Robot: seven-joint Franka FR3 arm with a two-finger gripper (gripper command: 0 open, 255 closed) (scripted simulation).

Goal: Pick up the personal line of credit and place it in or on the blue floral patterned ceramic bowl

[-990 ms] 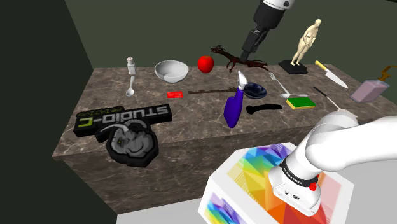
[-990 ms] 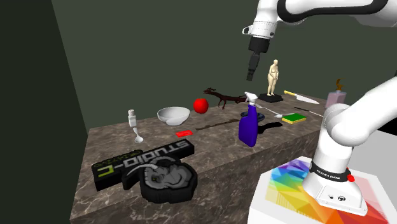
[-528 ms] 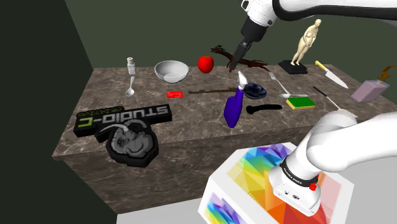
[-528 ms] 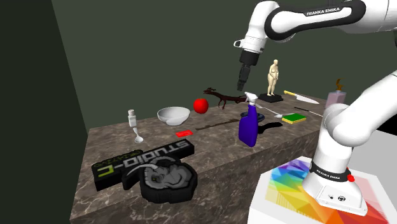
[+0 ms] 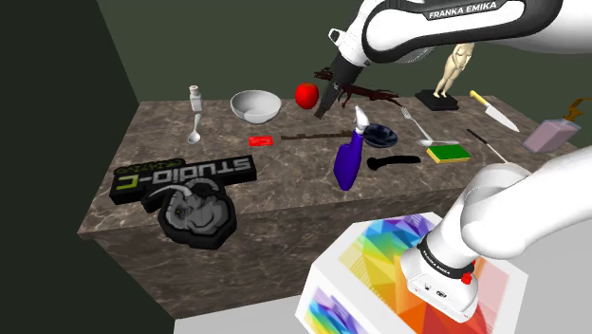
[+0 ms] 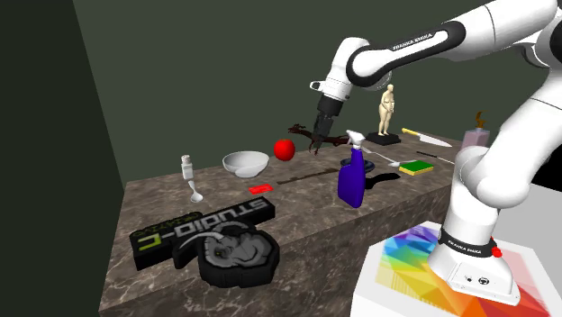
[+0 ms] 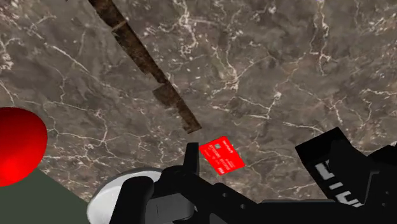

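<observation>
The credit card is a small red card (image 5: pixel 260 140) lying flat on the dark marble table (image 5: pixel 285 190), between the white bowl and a thin brown stick; it also appears in the other two views as the red card (image 6: pixel 260 188) (image 7: pixel 222 155). The dark blue bowl (image 5: pixel 381 134) sits behind the purple spray bottle (image 5: pixel 348 157). My black gripper (image 5: pixel 323 106) (image 6: pixel 317 149) hangs in the air beside the red apple, pointing down, well above the table and to the shoulder view's right of the card. It holds nothing.
A white bowl (image 5: pixel 254 105), red apple (image 5: pixel 305 94) and dark branch-like figure (image 5: pixel 365 92) line the back edge. A brown stick (image 5: pixel 318 136) lies near the card. A black logo sign (image 5: pixel 180 180) is at the front. Sponge (image 5: pixel 449 152), fork, knife and figurine stand right.
The arm has swung towards the shoulder view's left and lowered, carrying the gripper from above the branch-like figure to beside the apple. Nothing on the table has moved.
</observation>
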